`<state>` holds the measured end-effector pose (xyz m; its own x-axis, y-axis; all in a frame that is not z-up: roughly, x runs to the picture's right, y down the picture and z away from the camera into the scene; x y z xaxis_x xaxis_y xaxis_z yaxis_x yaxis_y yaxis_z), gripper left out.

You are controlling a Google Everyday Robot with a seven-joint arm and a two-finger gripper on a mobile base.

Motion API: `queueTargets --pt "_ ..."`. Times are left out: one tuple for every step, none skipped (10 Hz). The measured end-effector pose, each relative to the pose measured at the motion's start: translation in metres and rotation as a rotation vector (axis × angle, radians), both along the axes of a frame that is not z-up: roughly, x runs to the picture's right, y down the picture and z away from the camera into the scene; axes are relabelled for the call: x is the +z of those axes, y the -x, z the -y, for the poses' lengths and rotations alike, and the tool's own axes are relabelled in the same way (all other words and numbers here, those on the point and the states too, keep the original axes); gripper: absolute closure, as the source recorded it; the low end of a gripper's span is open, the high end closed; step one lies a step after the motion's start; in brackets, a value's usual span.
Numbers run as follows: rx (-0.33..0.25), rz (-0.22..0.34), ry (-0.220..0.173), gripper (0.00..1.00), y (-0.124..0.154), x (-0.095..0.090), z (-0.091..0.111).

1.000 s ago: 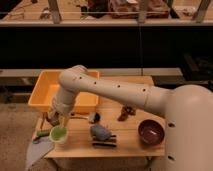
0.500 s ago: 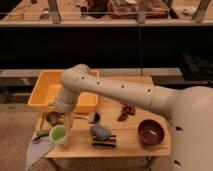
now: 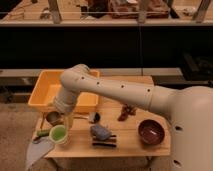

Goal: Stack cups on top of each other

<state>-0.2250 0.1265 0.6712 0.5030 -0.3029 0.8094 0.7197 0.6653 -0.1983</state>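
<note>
My end effector (image 3: 64, 121) hangs released just above the small, round, pale green cup (image 3: 58, 133), near the dark grey cup (image 3: 52, 118) on the table (image 3: 125, 142).

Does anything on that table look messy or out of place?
Only a grey cloth drooping off the table at its left front corner, beside the pale green cup. The gripper hangs just above that cup. Nothing looks spilled.

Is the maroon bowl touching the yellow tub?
Apart: the camera view shows tabletop between maroon bowl and yellow tub. The gripper hangs by the green cup.
</note>
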Motion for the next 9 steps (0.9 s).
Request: queueTargets --pt "-0.009 -0.001 -0.018 0.20 -0.001 0.003 0.000" --pt "-0.039 0.030 -0.051 0.20 -0.003 0.012 0.001" --pt "-0.091 0.088 -0.092 0.20 -0.003 0.020 0.001" --pt "-0.140 0.139 -0.118 0.20 -0.002 0.023 0.001" --pt "-0.210 0.216 -0.157 0.20 0.001 0.028 0.000" --pt "-0.250 0.259 -0.178 0.20 0.000 0.031 0.000" --pt "-0.271 0.283 -0.190 0.20 0.000 0.033 0.000" --pt "-0.283 0.297 -0.200 0.20 0.001 0.034 -0.001" --pt "-0.278 0.279 -0.206 0.20 0.001 0.034 0.000"
